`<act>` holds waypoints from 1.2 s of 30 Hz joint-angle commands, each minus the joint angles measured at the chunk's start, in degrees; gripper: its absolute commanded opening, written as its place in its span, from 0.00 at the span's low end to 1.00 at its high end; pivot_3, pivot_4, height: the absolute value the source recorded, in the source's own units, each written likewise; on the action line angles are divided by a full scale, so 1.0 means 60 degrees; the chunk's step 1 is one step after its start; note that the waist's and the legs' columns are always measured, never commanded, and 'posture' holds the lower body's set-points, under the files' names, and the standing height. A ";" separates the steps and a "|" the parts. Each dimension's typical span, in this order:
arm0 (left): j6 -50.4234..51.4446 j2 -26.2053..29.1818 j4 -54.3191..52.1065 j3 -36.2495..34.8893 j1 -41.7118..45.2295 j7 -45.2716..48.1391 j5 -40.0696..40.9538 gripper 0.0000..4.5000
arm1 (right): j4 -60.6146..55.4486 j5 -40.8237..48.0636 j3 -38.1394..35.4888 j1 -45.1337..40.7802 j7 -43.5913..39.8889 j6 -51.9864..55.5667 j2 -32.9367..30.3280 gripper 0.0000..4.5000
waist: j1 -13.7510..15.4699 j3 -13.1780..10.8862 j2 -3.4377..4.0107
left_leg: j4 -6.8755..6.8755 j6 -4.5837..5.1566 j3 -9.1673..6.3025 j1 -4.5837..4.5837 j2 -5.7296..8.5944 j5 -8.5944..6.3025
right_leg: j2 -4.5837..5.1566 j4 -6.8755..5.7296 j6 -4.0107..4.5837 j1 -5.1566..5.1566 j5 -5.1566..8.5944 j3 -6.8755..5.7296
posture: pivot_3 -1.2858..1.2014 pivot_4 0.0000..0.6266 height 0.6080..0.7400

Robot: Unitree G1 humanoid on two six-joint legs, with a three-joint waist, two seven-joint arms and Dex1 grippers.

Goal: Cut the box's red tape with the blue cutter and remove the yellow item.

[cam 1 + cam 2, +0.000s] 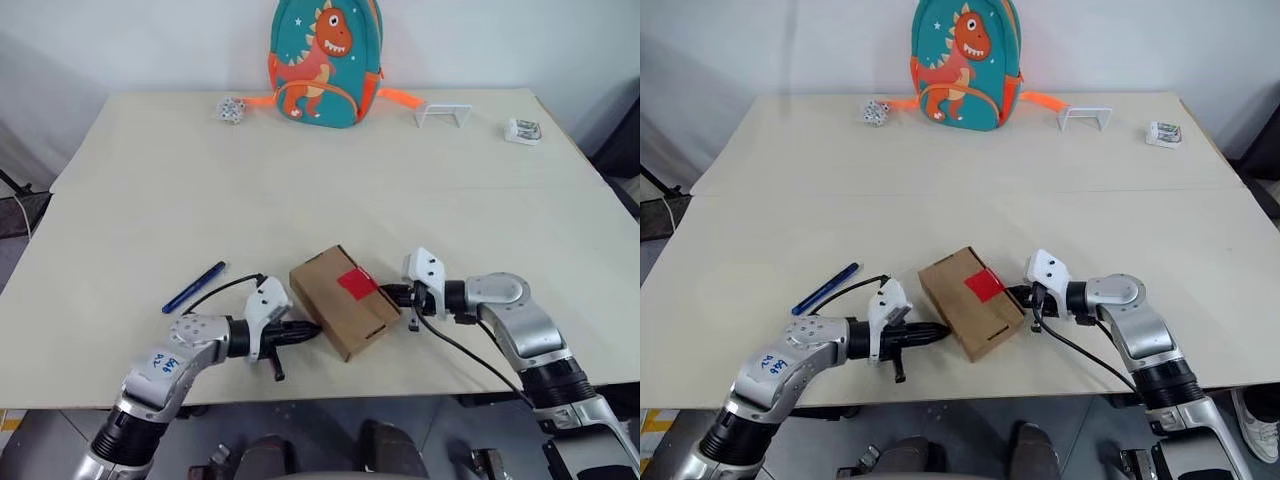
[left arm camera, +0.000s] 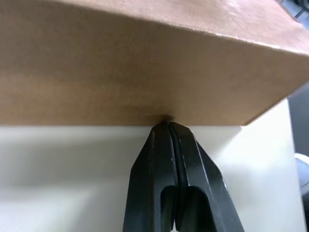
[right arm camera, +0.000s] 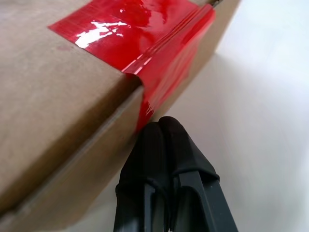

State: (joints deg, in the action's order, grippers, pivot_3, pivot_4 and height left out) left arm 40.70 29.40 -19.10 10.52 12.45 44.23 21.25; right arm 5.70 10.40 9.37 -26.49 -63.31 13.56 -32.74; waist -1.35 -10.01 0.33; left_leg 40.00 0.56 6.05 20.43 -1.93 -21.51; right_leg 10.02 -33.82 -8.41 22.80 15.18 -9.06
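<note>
Brown cardboard, the box [image 1: 339, 300] sits flat on the table [image 1: 320, 190], near its front edge, turned at an angle. Its flaps are down, and the red tape [image 1: 356, 284] is stuck over the top and folds down the side facing the right arm.

On one side of the box, the left pincer [image 1: 312, 331] has its two black fingers pressed together, their tip touching the box's plain side wall low down, just above the table. On the opposite side, the right pincer [image 1: 385, 295] is likewise closed tight with nothing between its fingers; its tip rests against the box right at the lower edge of the tape. So the box is flanked by both arms, one tip at each side.

Beyond the left pincer from the box lies the blue cutter [image 1: 194, 287], flat on the table and well apart from the box, untouched.

Far past the box, at the back edge of the table, a teal dinosaur backpack [image 1: 324, 62] stands upright against the wall. Beside it are a small patterned ball [image 1: 231, 109] to one side, and a white wire frame [image 1: 443, 115] and a small white packet [image 1: 522, 131] to the other.
</note>
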 commanded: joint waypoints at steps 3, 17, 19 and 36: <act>-0.0096 -0.0123 -0.0036 -0.0139 0.0217 -0.0213 0.0023 0.00 | 0.0064 0.0002 0.0002 -0.0277 0.0091 -0.0283 0.0170 0.00 | -0.0003 0.0000 0.0000 | -0.0001 0.0000 -0.0001 0.0000 0.0000 0.0000 | 0.0000 0.0000 0.0000 0.0000 0.0000 -0.0001 | 0.52 0.24 1.00; 0.0242 0.0910 -0.0202 -0.1551 -0.0296 0.0078 0.0689 0.00 | 0.0223 0.0738 -0.1499 -0.0151 0.0362 -0.0945 -0.0253 0.00 | -0.0014 0.0000 0.0000 | -0.0003 0.0000 -0.0002 0.0000 -0.0001 0.0000 | 0.0000 0.0001 0.0000 0.0000 0.0000 -0.0001 | 0.52 0.24 1.00; 0.0083 0.1029 -0.0289 -0.2110 -0.0600 0.0117 0.0940 0.00 | 0.0254 0.0945 -0.1984 0.0023 0.0333 -0.1288 -0.0457 0.00 | -0.0013 0.0000 0.0000 | -0.0005 0.0000 -0.0004 0.0000 -0.0004 0.0000 | 0.0000 0.0002 0.0000 0.0000 0.0000 -0.0002 | 0.52 0.24 1.00; -0.4154 0.3430 0.4232 -0.8728 -0.3758 0.3161 0.1539 0.78 | -0.4998 0.4307 -0.4808 0.3585 0.0063 -0.0805 -0.1154 0.72 | -0.0016 -0.0010 0.0011 | -0.0012 -0.0001 -0.0019 -0.0005 -0.0031 -0.0026 | -0.0012 0.0014 0.0013 0.0014 0.0007 0.0004 | 0.52 0.24 1.00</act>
State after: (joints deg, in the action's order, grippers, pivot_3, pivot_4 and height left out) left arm 16.88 49.16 3.79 -39.41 -9.64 62.82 30.98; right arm -21.12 35.23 -18.44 -5.36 -62.17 11.20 -39.88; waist -1.44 -10.08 0.39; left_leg 39.92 0.55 5.91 20.40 -2.12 -21.68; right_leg 9.95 -33.75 -8.34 22.91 15.22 -9.02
